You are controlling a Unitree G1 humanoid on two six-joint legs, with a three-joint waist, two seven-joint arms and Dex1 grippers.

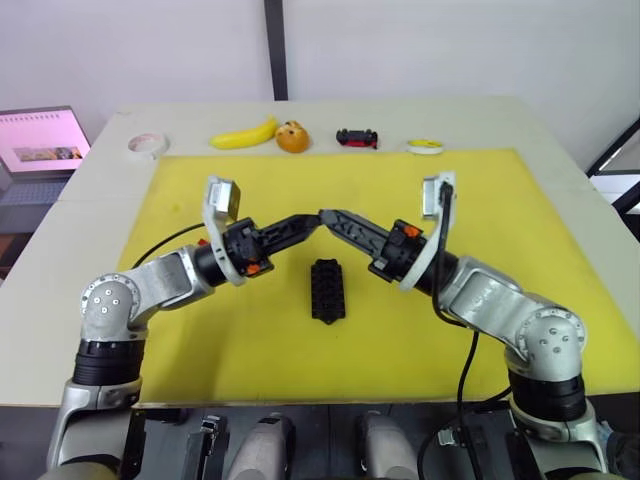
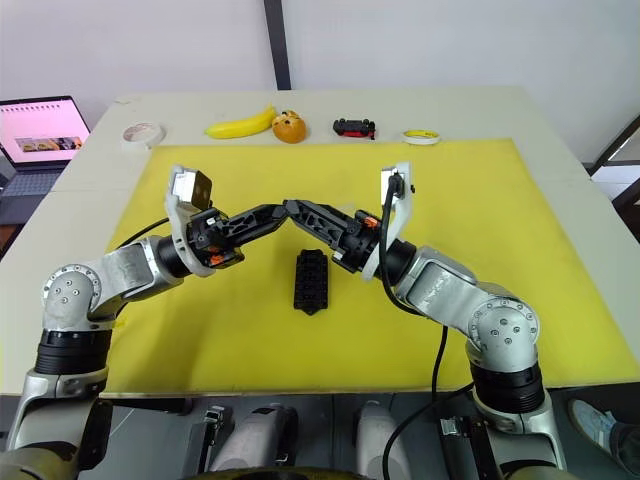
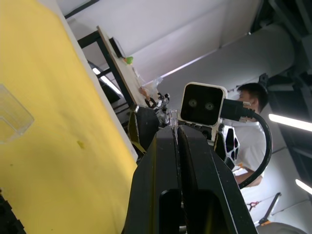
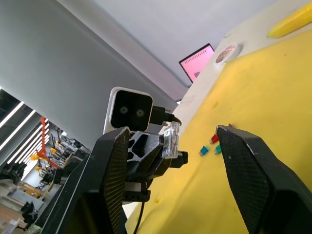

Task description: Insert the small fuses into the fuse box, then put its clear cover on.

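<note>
The black fuse box (image 1: 327, 288) lies in the middle of the yellow mat (image 1: 520, 260), slots up. Above and behind it my two grippers meet tip to tip. The left gripper (image 1: 313, 222) is shut on a small clear fuse (image 4: 171, 140), held at its fingertips. My right gripper (image 1: 327, 216) is open, its two fingers (image 4: 243, 165) spread on either side of that fuse without touching it. Red (image 4: 213, 138), green (image 4: 218, 148) and blue (image 4: 204, 151) small fuses lie loose on the mat beyond. The clear cover (image 3: 12, 114) rests flat on the mat.
Along the table's far edge sit a tape roll (image 1: 148, 145), a banana (image 1: 245, 134), an orange toy fruit (image 1: 292, 137), a black-and-red toy car (image 1: 357, 137) and a yellow-white roll (image 1: 426, 146). A laptop (image 1: 40, 145) stands off to the left. A person (image 3: 251, 126) is in the background.
</note>
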